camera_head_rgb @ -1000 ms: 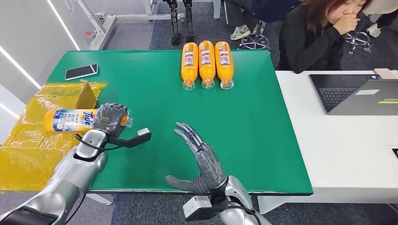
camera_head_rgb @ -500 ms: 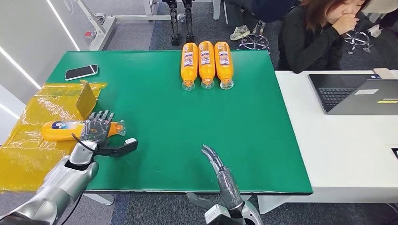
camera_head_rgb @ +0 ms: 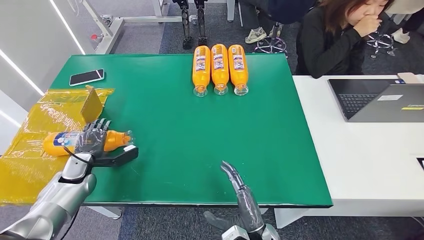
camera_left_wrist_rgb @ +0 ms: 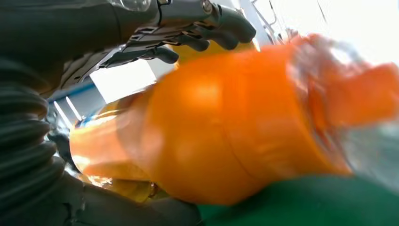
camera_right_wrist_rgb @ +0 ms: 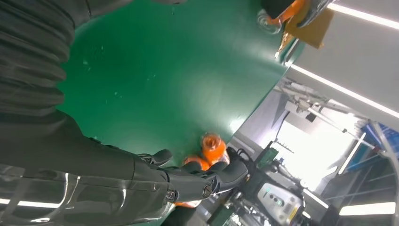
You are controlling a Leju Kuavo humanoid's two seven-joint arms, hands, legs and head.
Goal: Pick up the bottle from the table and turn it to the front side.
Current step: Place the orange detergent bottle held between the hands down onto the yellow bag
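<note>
An orange bottle [camera_head_rgb: 62, 141] with a blue and white label lies on its side at the table's left, its clear cap end [camera_head_rgb: 126, 137] pointing right. My left hand [camera_head_rgb: 91, 140] wraps over its middle and holds it down mostly on the yellow sheet. In the left wrist view the bottle [camera_left_wrist_rgb: 226, 132] looms close, with dark fingers [camera_left_wrist_rgb: 197, 35] curled over it and green mat beneath. My right hand [camera_head_rgb: 242, 197] hangs at the near table edge, fingers straight and together, holding nothing. The right wrist view shows that hand [camera_right_wrist_rgb: 188, 181] over the mat.
Three orange bottles [camera_head_rgb: 220, 67] lie side by side at the far middle. A phone [camera_head_rgb: 86, 76] lies far left, near a cardboard piece [camera_head_rgb: 91, 105] on a yellow plastic sheet [camera_head_rgb: 30, 170]. A white table [camera_head_rgb: 370, 150] with a laptop [camera_head_rgb: 380, 100] adjoins on the right; a person [camera_head_rgb: 340, 35] sits behind.
My left hand has carried the bottle down and leftward onto the yellow sheet. My right hand has pulled back from mid-table to the near edge.
</note>
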